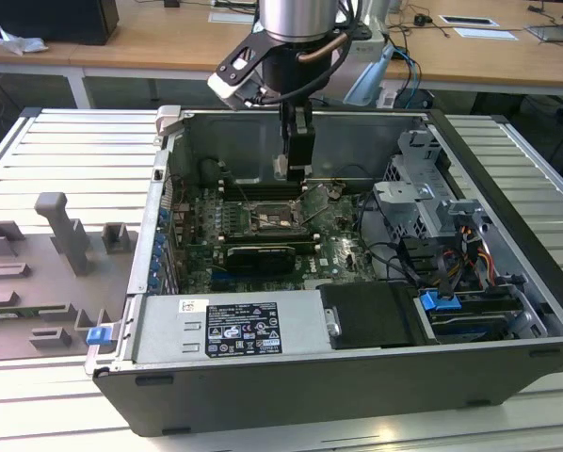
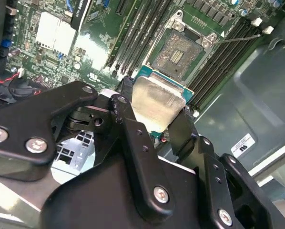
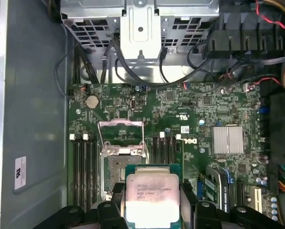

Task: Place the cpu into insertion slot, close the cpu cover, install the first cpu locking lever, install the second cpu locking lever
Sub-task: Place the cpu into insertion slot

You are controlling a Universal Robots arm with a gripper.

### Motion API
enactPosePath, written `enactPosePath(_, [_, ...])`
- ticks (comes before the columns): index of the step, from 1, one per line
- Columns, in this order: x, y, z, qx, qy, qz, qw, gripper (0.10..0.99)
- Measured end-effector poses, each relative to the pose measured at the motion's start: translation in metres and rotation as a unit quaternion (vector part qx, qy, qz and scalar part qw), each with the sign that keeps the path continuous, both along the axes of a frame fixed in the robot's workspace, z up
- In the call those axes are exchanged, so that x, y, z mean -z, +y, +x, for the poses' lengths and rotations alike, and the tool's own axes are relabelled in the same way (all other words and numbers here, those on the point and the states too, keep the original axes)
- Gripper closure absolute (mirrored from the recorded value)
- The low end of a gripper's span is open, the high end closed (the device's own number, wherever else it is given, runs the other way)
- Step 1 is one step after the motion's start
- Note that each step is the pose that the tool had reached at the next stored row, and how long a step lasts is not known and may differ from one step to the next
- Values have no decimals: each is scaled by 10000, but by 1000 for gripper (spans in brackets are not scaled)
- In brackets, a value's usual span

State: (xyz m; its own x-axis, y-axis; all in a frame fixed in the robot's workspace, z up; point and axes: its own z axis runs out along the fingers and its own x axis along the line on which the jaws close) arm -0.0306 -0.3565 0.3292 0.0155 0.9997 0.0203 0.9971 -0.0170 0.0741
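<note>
Right now you have the open computer case [image 1: 357, 377] lying on the slatted metal bench [image 1: 65, 151], with a grey fixture block [image 1: 60, 235] beside it on the exterior view's left. Inside, the green motherboard [image 3: 180, 109] covers the floor of the case, and a drive cage with bundled cables [image 1: 423, 207] sits toward the exterior view's right. Your arm [image 1: 296, 19] comes down from above into the case, and the pincer [image 1: 296, 174] hangs over the board's middle, close to the far wall. In both wrist views you see the pincer [image 3: 152, 202] [image 2: 154, 109] clamped on the cpu [image 3: 152, 195] [image 2: 157, 102], one black finger [image 2: 126, 102] pressed to each of two opposite edges, pale metal top facing up. The cpu cover [image 3: 121, 124] stands swung open on its hinge, its frame tilted up away from the socket. The insertion slot [image 3: 115, 171] [image 2: 178, 52] lies bare between the banks of long black memory slots [image 3: 85, 167], its dark contact field exposed. The cpu is held level above the board and not seated; in the first wrist view it overlaps one edge of the slot. A thin metal rod [image 2: 238, 37] runs out from the socket's corner across the memory slots.
</note>
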Motion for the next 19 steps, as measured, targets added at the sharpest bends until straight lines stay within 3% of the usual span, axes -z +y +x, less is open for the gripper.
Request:
enactPosePath(4, [125,3,-1,-1,0,0,10000,545])
enactPosePath(11, [256,2,-1,-139,0,12,9999,545])
enactPosePath(19, [457,3,-18,-179,-4,16,9998,545])
